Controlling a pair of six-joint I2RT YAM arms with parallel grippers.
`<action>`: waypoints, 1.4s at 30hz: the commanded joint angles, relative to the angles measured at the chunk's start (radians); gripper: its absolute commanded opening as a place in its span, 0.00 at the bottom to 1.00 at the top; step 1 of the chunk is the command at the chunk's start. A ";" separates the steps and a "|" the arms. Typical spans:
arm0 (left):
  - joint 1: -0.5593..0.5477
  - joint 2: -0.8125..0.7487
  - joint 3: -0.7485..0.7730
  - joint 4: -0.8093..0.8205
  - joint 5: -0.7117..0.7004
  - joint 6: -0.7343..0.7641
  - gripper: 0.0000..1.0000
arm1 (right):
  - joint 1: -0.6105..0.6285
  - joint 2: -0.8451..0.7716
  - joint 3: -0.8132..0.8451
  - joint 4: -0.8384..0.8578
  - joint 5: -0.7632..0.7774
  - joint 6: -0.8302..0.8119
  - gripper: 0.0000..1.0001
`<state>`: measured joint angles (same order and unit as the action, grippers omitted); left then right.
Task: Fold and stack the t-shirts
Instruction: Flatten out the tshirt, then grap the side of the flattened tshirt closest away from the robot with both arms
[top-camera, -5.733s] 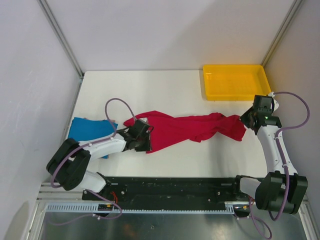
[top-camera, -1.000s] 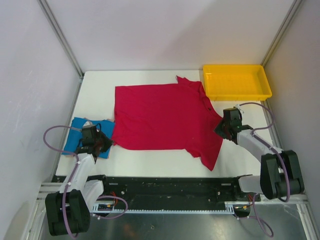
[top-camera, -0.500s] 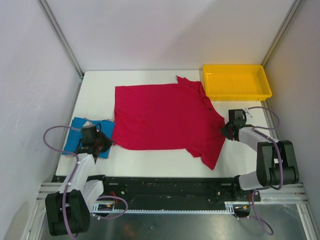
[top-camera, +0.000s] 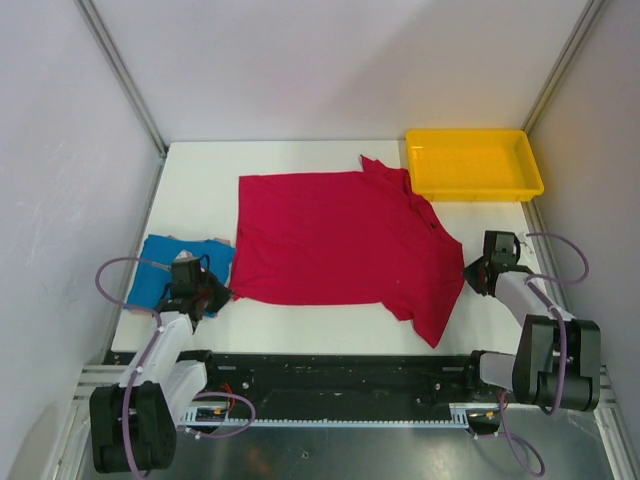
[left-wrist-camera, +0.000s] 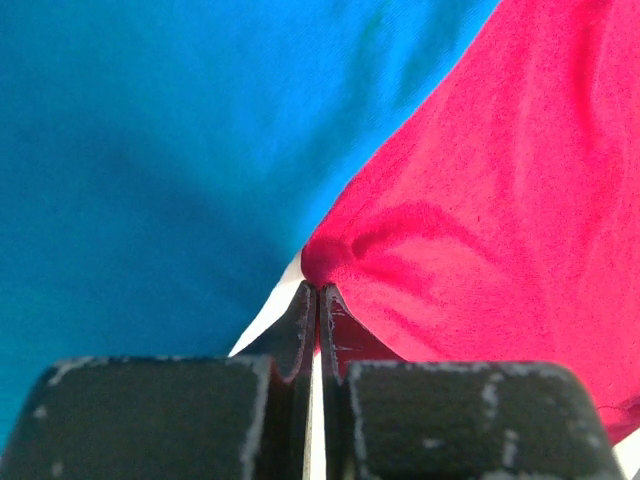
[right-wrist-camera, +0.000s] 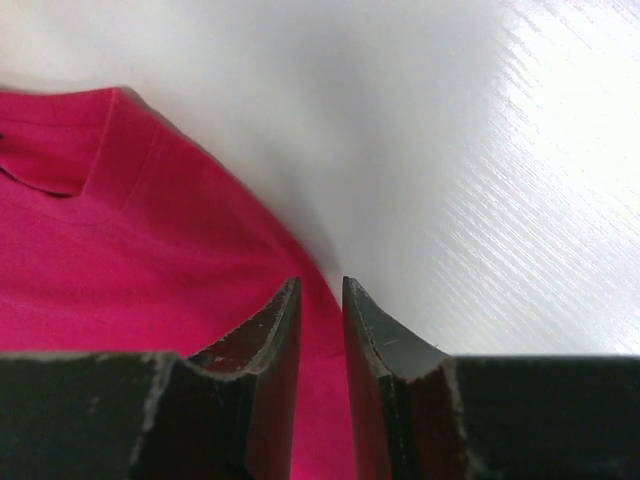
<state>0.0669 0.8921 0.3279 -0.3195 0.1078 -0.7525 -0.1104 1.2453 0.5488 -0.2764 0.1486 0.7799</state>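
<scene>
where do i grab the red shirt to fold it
Likely the hem corners on its left edge, from the left: the red shirt lies spread flat, collar to the right, so those corners are free; the left tool pinches the near one.

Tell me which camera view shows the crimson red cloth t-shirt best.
The top external view: the whole crimson red cloth t-shirt lies spread flat there. The left wrist view shows only one puckered corner, the right wrist view only its collar and an edge.
</scene>
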 joint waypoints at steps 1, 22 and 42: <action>-0.008 -0.043 -0.028 0.003 -0.010 -0.046 0.01 | -0.011 -0.064 -0.003 -0.051 -0.017 -0.036 0.28; -0.288 -0.196 0.056 -0.213 -0.339 -0.151 0.37 | 0.193 -0.266 0.071 -0.423 -0.081 -0.046 0.45; -0.326 -0.195 0.036 -0.227 -0.433 -0.240 0.36 | 0.250 -0.263 -0.086 -0.500 -0.105 0.133 0.45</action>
<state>-0.2508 0.7036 0.3725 -0.5491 -0.2836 -0.9627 0.1284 0.9718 0.4782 -0.7971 0.0105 0.8696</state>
